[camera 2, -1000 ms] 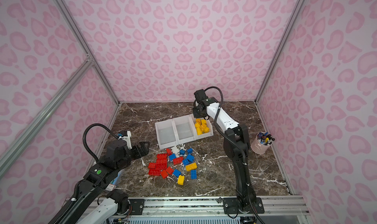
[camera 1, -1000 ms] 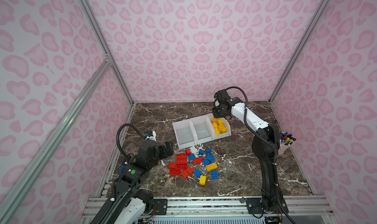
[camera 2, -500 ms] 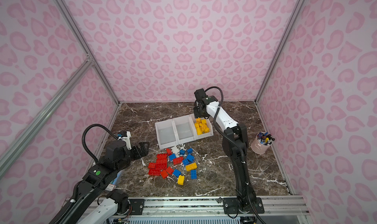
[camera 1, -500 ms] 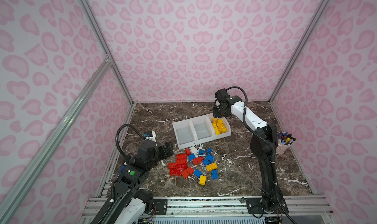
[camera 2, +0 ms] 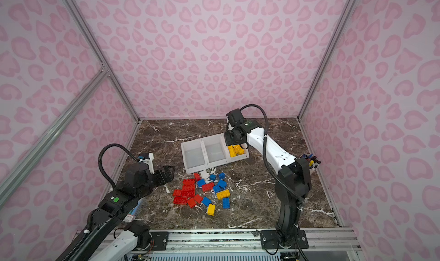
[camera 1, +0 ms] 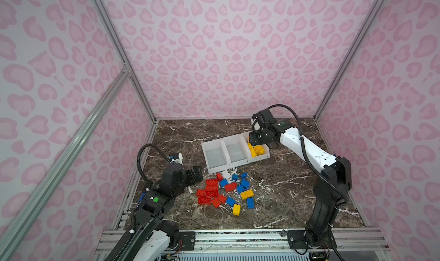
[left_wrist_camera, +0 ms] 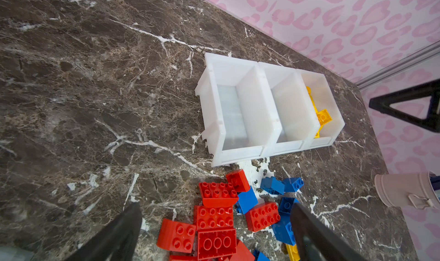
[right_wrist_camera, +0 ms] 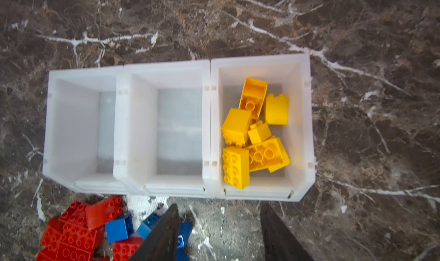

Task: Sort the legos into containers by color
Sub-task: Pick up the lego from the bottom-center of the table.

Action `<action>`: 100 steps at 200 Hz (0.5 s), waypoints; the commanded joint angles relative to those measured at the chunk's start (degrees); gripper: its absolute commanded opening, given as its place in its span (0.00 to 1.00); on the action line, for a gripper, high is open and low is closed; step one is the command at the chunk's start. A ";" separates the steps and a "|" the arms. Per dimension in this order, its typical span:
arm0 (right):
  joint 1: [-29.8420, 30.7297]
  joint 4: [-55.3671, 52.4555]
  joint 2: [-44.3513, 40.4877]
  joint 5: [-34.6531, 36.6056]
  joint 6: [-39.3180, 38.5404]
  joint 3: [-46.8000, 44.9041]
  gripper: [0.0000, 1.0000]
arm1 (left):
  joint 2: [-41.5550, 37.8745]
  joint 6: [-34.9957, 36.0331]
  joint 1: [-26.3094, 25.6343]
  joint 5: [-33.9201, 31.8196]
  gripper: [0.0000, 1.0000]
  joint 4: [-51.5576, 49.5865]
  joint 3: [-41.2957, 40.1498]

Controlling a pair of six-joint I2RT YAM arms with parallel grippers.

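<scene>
Beside the legos (camera 1: 211, 190), the containers (camera 1: 225, 152) run slantwise.

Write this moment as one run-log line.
right pincer: open, empty, above bin of yellow legos | left pincer: open, by loose legos | other two bins: empty

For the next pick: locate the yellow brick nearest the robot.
In both top views the yellow brick lies at the pile's near edge, left of a blue brick.
</scene>
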 commanded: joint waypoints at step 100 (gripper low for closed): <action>17.71 2.39 -13.43 2.44 11.04 -26.63 0.57 | 0.30 -0.97 -0.07 2.43 0.97 0.04 -1.36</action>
